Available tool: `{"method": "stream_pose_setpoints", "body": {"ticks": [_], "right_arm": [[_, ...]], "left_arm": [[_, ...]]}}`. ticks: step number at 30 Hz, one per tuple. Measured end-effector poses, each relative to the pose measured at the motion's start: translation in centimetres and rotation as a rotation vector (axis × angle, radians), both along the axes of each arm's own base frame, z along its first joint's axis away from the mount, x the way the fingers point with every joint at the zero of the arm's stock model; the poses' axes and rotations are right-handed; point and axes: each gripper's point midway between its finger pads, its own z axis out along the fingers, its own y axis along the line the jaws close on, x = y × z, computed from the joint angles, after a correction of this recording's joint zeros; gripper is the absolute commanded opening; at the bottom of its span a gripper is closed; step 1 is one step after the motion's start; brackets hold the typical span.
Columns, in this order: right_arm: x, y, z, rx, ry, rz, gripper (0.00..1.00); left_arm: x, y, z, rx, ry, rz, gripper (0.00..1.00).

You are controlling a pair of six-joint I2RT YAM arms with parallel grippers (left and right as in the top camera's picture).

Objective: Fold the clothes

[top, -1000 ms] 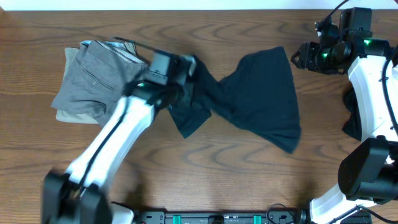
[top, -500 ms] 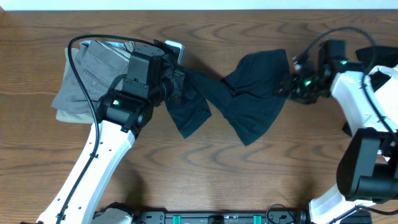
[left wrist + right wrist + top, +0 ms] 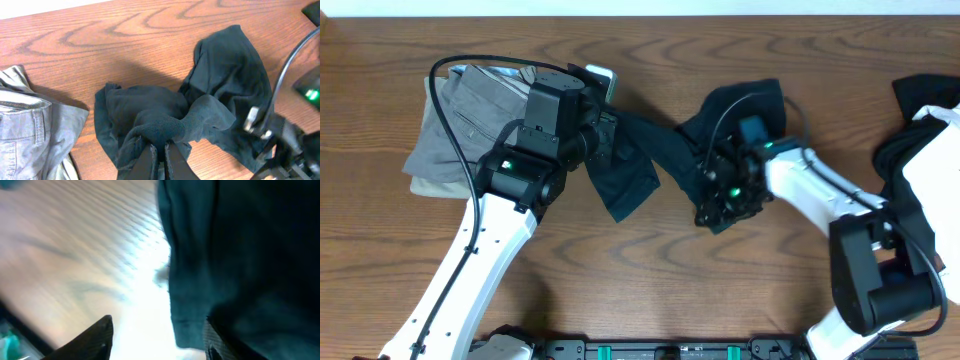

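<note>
Right arm: in it comes! The right gripper point(image 3: 722, 196) has swung from the table's point(image 3: 720, 300) right side onto the lower right part of the black T-shirt point(image 3: 638, 168), and the cloth there is bunched tighter than a moment ago.
Left arm: no change, parked beside the grey trousers point(image 3: 470, 120).
Left gripper point(image 3: 160, 150): fingers clenched on a bunched ridge at the shirt's left end, with cloth welling up around the tips.
Right fingers: standing apart. The blurred wrist view shows a dark hem lying between them, not yet pinched.
T-shirt: mid-table, just right of the trousers stack, twisted like a rope between the two arms, with one flap hanging towards the near edge.
Step in hand: by my reading, taking a second hold so the shirt can be spread flat.
Doing it well: catch a single layer at the hem rather than a wad, and close fully before any pull. Then draw away from the left hold, low over the wood, until the twist comes out.
Writing: none readable. No logo shows on the shirt, and the trousers show only seams and pocket stitching.
</note>
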Motion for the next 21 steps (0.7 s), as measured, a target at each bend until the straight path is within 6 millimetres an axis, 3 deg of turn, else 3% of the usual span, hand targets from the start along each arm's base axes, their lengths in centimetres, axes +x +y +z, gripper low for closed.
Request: {"method": "stream_pose_setpoints", "body": {"ticks": [3,5,6,7,11,18,21], "right_arm": [[0.3,-0.1,-0.6,-0.072,-0.046,-0.003,0.54],[0.6,-0.3,-0.8,-0.107,-0.076,-0.012,0.46],[0.7,-0.4,-0.9,-0.123,-0.087,-0.019,0.40],[0.8,-0.6,-1.0,-0.138,-0.097,-0.027,0.26],[1.2,-1.6,-1.4,-0.193,-0.127,-0.061,0.03],[1.8,-3.5,-1.2,-0.288,-0.151,-0.177,0.01],[2.9,-4.7,0.1,-0.299,-0.193,-0.243,0.01]], "left_arm": [[0.0,0.0,0.0,0.000,0.000,0.000,0.06],[0.0,0.0,0.0,0.000,0.000,0.000,0.06],[0.0,0.0,0.0,0.000,0.000,0.000,0.06],[0.0,0.0,0.0,0.000,0.000,0.000,0.06],[0.0,0.0,0.0,0.000,0.000,0.000,0.06],[0.0,0.0,0.0,0.002,-0.001,-0.002,0.06],[0.0,0.0,0.0,0.002,-0.001,-0.002,0.06]]}}
